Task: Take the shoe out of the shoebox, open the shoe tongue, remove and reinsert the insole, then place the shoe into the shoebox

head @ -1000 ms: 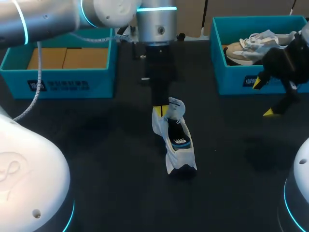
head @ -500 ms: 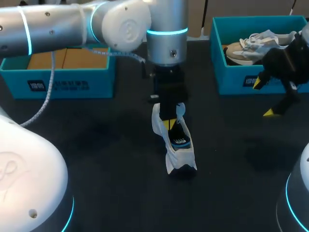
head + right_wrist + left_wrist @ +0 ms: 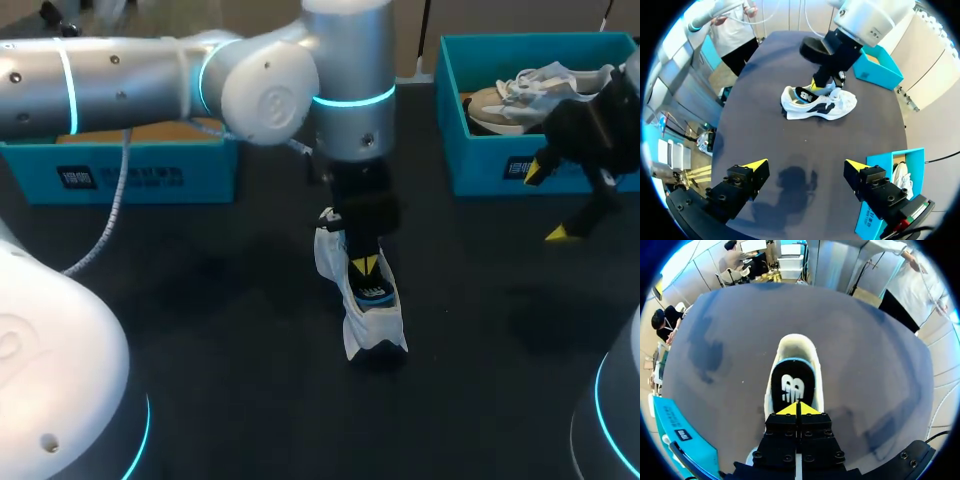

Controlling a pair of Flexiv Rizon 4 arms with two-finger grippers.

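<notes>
White shoe (image 3: pixel 372 318) stands mid-counter (image 3: pixel 200 300) upright on its sole — left pincer (image 3: pixel 798 409) closed, tips together over the black insole (image 3: pixel 792 382); right pincer (image 3: pixel 545 202) spread open beside the shoebox (image 3: pixel 480 170)

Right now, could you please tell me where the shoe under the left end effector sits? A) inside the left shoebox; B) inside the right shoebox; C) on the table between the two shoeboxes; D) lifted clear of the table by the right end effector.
C: the white shoe rests on the dark table, outside both boxes, with the left end effector at its opening.
</notes>
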